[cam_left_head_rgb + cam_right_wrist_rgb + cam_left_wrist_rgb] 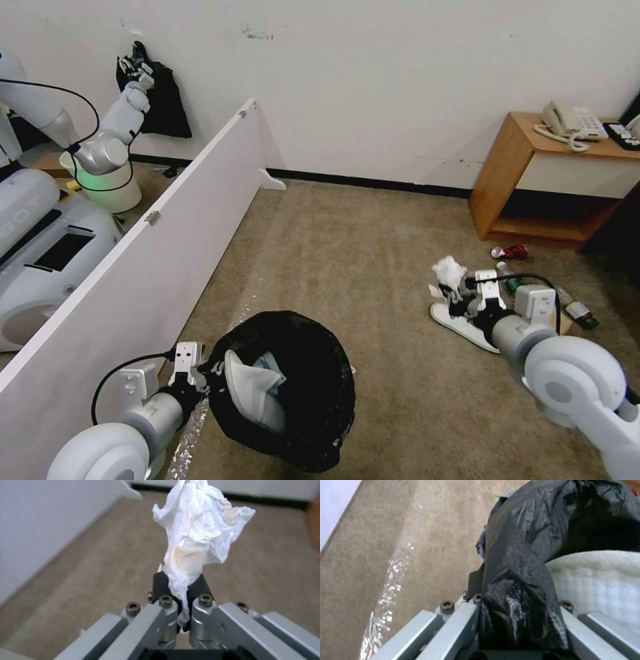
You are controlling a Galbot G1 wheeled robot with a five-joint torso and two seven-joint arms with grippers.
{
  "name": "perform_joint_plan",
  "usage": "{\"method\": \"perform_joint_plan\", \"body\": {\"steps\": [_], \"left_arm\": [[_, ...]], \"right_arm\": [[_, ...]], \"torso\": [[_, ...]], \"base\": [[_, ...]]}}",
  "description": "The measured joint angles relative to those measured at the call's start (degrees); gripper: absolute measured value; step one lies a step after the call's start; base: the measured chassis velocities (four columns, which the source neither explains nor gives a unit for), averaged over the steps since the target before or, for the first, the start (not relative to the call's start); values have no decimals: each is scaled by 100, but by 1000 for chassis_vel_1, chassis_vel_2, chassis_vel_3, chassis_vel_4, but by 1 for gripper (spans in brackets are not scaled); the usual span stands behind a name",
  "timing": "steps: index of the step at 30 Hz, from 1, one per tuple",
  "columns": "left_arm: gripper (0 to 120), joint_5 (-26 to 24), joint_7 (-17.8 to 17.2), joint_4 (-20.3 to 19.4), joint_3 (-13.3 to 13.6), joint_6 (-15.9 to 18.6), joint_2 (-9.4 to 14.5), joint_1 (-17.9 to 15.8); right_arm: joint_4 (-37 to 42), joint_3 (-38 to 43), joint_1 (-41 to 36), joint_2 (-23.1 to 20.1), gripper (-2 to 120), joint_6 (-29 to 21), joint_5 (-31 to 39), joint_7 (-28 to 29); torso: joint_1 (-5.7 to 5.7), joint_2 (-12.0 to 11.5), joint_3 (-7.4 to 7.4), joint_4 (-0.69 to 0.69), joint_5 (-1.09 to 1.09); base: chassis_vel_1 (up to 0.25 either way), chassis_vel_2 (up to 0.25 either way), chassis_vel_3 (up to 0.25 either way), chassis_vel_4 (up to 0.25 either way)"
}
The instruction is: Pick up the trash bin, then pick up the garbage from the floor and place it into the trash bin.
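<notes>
Your left pincer is clamped on the left rim of the trash bin, low on your left side, holding it tipped so its black-lined mouth faces up and toward you. In the left wrist view the fingers pinch a fold of the crinkly black bag between them. A white slipper already lies inside the bin, leaning against the side nearest that pincer; the same white cloth shows just past the bag edge in the wrist view.

Your right pincer is out on your right, above the carpet, and it is closed tight on a white tissue wad. The fingers meet on the twisted lower end of the tissue, and the crumpled bulk stands up beyond the tips. In the head view the tissue shows as a white puff just past the pincer.

The rest of the garbage lies on the carpet around that arm: a second white slipper directly under the pincer, a red can farther off toward the wooden nightstand, and plastic bottles partly hidden behind the wrist. The bin and this litter are well apart, with bare carpet between them. A white partition board runs along your left.
</notes>
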Motion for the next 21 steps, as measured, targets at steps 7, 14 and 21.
{"method": "perform_joint_plan", "body": {"steps": [7, 14, 21], "left_arm": [[4, 188, 69, 69, 174, 20, -77, 40], [4, 257, 93, 143, 297, 61, -157, -83], [4, 364, 125, 233, 408, 81, -254, -204]], "right_arm": [[275, -143, 306, -40, 0, 221, 280, -512], [250, -533, 632, -70, 0, 583, 177, -1138], [42, -1355, 1239, 157, 0, 872, 44, -1473]], "torso": [[0, 0, 0, 0, 0], [0, 0, 0, -1, 0], [0, 0, 0, 1, 0]], "base": [[0, 0, 0, 0], [0, 0, 0, 0], [0, 0, 0, 0]]}}
